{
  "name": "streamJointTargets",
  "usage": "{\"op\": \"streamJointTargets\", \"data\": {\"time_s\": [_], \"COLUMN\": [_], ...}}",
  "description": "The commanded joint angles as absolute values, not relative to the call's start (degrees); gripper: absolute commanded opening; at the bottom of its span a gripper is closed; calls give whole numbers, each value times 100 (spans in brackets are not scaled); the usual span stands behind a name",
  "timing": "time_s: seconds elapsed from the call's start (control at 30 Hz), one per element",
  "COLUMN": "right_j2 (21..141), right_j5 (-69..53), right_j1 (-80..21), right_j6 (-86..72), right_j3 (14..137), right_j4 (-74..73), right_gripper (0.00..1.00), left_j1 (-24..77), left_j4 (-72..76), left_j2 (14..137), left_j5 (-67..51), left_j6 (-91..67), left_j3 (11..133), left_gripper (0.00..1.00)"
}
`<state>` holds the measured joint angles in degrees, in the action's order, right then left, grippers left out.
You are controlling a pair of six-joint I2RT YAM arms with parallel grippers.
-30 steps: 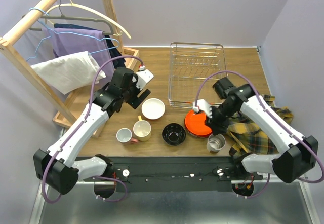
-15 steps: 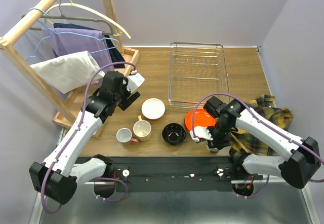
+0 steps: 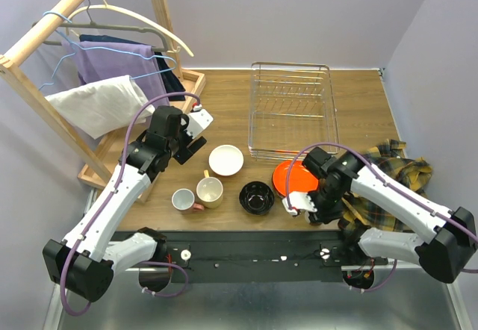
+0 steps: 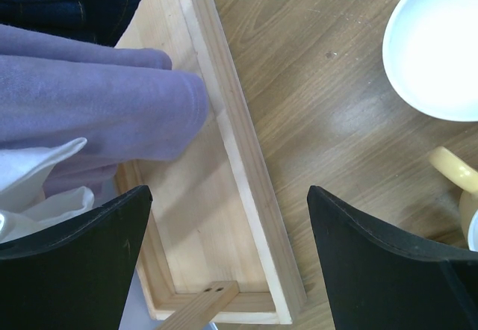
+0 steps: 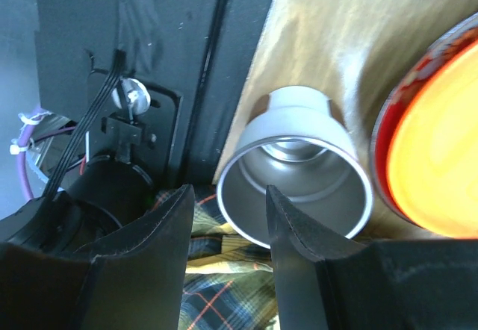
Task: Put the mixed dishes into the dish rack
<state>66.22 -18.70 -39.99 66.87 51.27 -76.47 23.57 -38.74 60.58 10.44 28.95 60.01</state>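
Note:
My right gripper (image 3: 314,206) is low at the table's near edge and hides the steel cup in the top view. In the right wrist view it (image 5: 231,248) is open, one finger inside the rim of the steel cup (image 5: 299,158) and one outside. The orange-red dish (image 3: 293,173) lies just left of it. A black bowl (image 3: 256,197), a white bowl (image 3: 225,160), a cream mug (image 3: 210,192) and a pink mug (image 3: 183,200) stand left of that. The silver wire dish rack (image 3: 291,110) holds nothing. My left gripper (image 3: 191,137) is open and empty over the wooden tray's edge (image 4: 246,166).
The plaid cloth (image 3: 388,188) lies at the right, partly under my right arm. A wooden clothes rack with hangers and purple fabric (image 3: 119,65) fills the left. The black base rail (image 5: 149,69) runs on the near side of the steel cup.
My right gripper moved from above the orange-red dish toward the near edge and down over the steel cup. My left gripper drew back from the white bowl toward the wooden tray.

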Motion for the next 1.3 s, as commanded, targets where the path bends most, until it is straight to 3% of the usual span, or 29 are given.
{"op": "streamJointTargets", "data": {"time_s": [0.0,0.23,0.33,0.37,0.53,0.63,0.7,0.93,1.27], "right_j2": [6635,6759,6715,6697,6583,6294,6188,6302,6390], "right_j5": [-1714,-1450,-1424,-1433,-1337,-960,-766,-229,237], "right_j1": [-4052,-4069,-4096,-4104,-4113,-4113,-4113,-4113,-4113], "right_j6": [6645,6723,6680,6671,6479,6267,6232,5749,4642], "right_j3": [4922,4632,4605,4649,5176,5501,5720,6265,7636], "right_j4": [-7691,-7278,-7207,-7251,-7963,-7980,-7980,-7963,-7191], "right_gripper": [51,49,36,26,1,1,1,1,1], "left_j1": [2312,2303,2303,2303,2303,2312,2381,3234,3683], "left_j4": [-3841,-3867,-3885,-3885,-4007,-4246,-3667,-3446,-1401], "left_j2": [6012,6021,6055,6073,6073,5811,5521,6441,7320], "left_j5": [975,1002,941,914,-41,-2073,-2626,-3067,-3305], "left_j6": [2927,2962,2979,2988,3059,3033,2457,706,-692], "left_j3": [6056,6143,6222,6240,6512,6820,6742,7277,6900], "left_gripper": [94,95,94,95,94,94,99,99,99]}}
